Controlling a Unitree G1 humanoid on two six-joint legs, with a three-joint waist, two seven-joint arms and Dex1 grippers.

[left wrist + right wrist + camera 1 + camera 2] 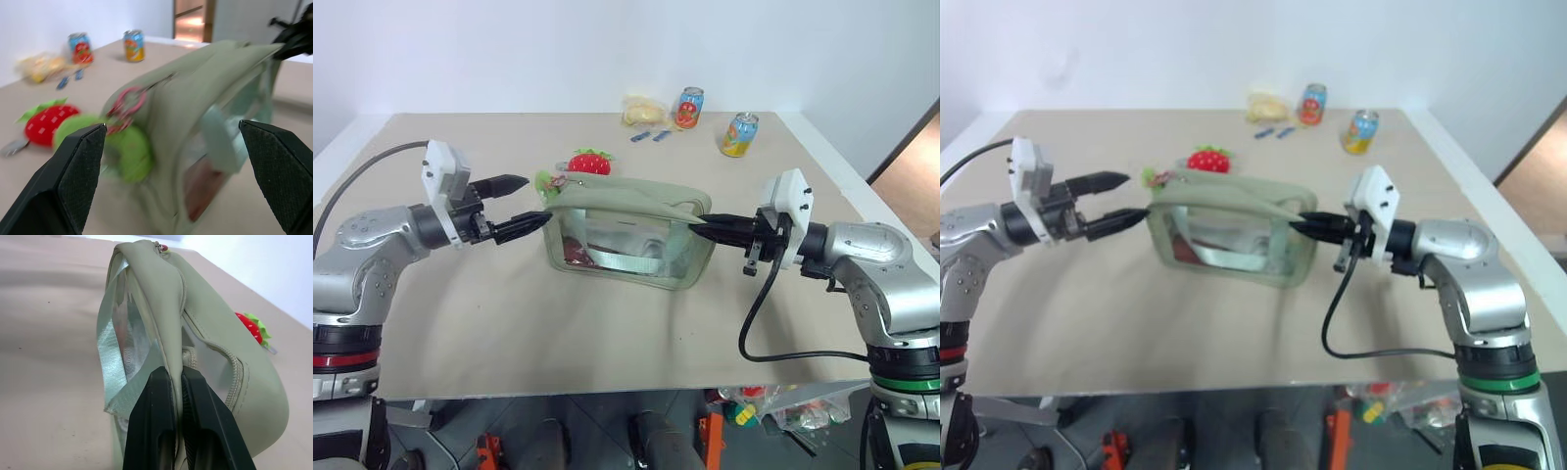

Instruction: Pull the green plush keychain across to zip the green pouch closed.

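The green pouch (628, 238) stands in the middle of the table, its clear window side facing me and a green strap across it. The green plush keychain (546, 183) hangs at the pouch's left end by a pinkish ring (128, 103). My left gripper (534, 200) is open just left of that end, one fingertip above and one below the level of the keychain, not touching it. In the left wrist view the keychain (124, 147) lies between the open fingers (73, 181). My right gripper (699, 227) is shut on the pouch's right end, pinching the fabric edge (176, 357) by the zipper.
A red strawberry plush (590, 163) lies just behind the pouch's left end. At the back of the table stand two drink cans (689, 108) (740, 134), a yellow packet (643, 111) and small blue items (651, 136). The table's front edge (626, 392) is near.
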